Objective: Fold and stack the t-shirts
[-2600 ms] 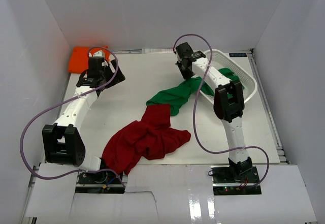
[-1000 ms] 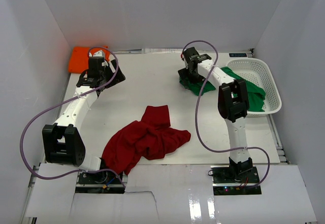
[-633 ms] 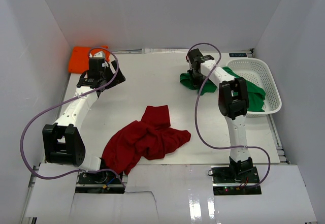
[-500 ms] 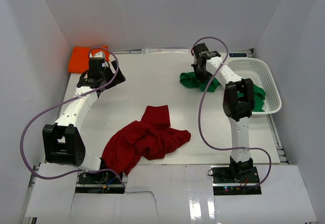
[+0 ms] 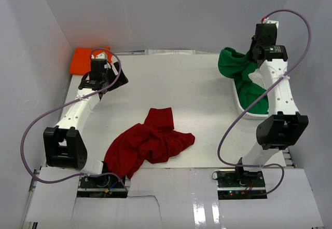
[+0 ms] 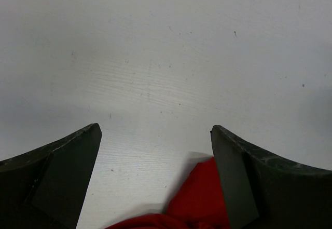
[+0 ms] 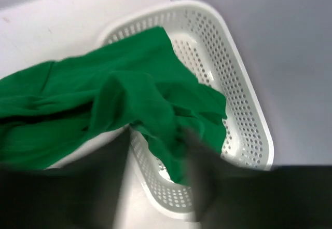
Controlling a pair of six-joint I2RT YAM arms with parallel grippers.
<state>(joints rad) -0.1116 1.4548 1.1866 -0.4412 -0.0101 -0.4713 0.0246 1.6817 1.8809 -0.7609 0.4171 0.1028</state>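
The green t-shirt (image 5: pixel 236 68) hangs bunched at the back right, draped over the white basket (image 5: pixel 250 116). My right gripper (image 5: pixel 258 52) is raised high just right of it. In the right wrist view the green t-shirt (image 7: pixel 129 99) lies across the basket (image 7: pixel 244 109), and one fold hangs down between the blurred fingers of my right gripper (image 7: pixel 158 140); the blur hides any grip. The dark red t-shirt (image 5: pixel 150 140) lies crumpled at the table's front centre. Folded at the back left corner is the orange t-shirt (image 5: pixel 85 58). My left gripper (image 5: pixel 110 81) stands open over bare table (image 6: pixel 155 130), the red t-shirt (image 6: pixel 199 198) below its right finger.
White walls close in the table on three sides. The basket stands tilted near the right wall. A purple cable loops from each arm. The arm bases (image 5: pixel 65 146) sit at the near edge.
My right arm swung from the table's back middle up and to the right, and the green t-shirt went with it onto the basket. The basket has shifted and tilted. The left arm has not moved.
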